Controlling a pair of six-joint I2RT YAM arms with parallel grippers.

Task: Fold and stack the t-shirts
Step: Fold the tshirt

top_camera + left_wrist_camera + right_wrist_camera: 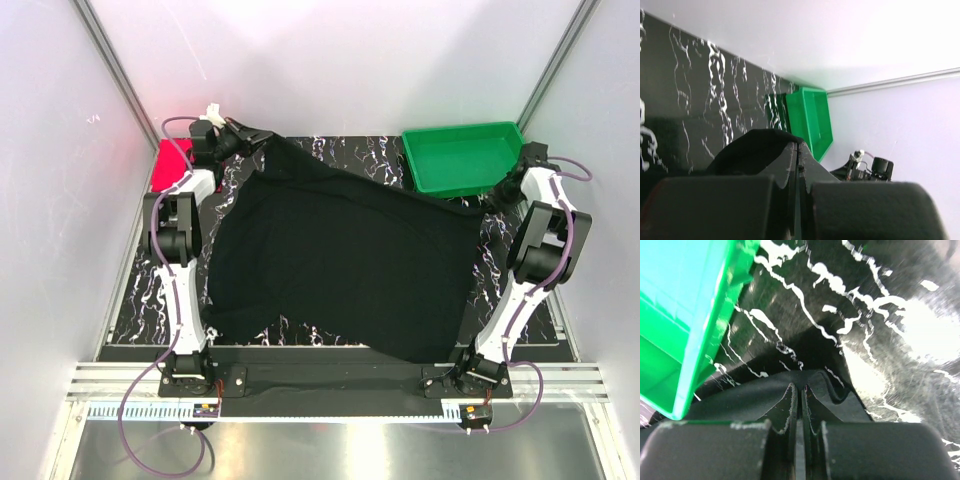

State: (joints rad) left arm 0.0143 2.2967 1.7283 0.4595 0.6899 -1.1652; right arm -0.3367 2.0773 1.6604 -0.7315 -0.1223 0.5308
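Between both pincers lay plain soft black cloth t-shirt (340, 260), long axis left-right, body trailing toward arm bases. Grip: left pincer (232, 133) clamped on far-left corner, right pincer (497, 193) pinched far-right edge. Just outboard of left pincer sat bright pinkish-red cloth t-shirt (168, 160), nearer that arm.

green tray (462, 158) blocks far-R corner, black shirt (340, 260) covers ctr, near-L tabletop (138, 308) bare

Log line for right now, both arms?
left gripper: shut on black t-shirt | right gripper: shut on same | red t-shirt: far left corner
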